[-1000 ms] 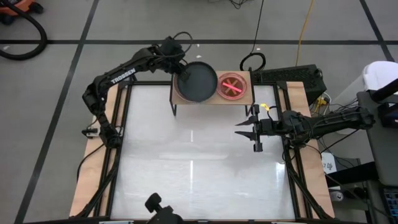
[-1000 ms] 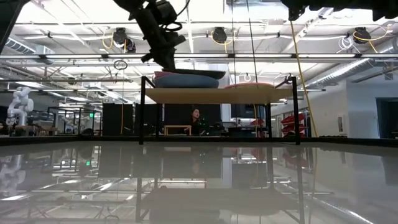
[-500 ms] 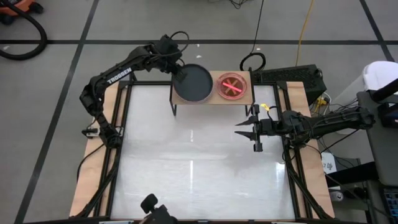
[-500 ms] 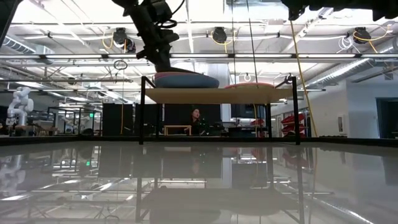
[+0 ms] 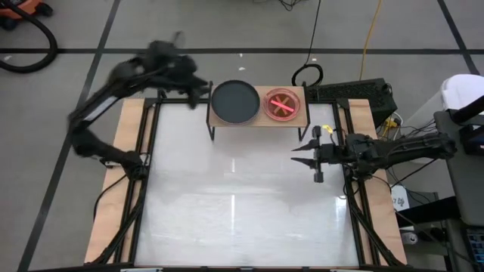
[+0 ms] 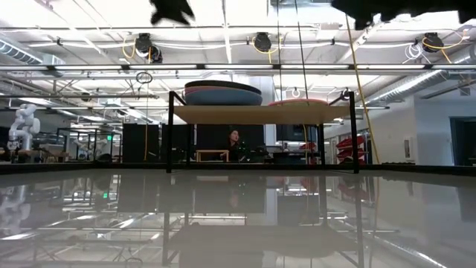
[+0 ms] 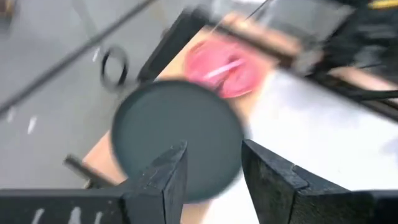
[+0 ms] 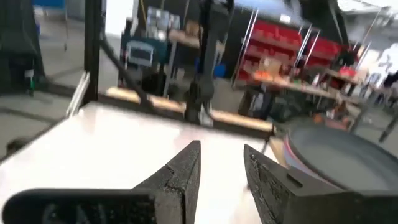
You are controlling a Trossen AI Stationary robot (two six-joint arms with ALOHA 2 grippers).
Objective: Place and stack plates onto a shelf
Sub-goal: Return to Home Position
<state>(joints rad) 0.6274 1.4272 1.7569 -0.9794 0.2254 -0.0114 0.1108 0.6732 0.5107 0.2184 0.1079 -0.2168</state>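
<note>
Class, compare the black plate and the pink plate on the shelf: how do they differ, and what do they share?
The black plate is opaque and dark; the pink plate looks see-through. The black plate is wider than the pink plate. The black plate tops a taller pile; the pink plate sits lower. Both are round and sit level on the shelf side by side, untouched by the left gripper and right gripper.

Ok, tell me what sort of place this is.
Probably a robotics lab in a warehouse-like hall: bare ceiling trusses overhead, a white robot standing far off, and red storage racks in the background.
</note>
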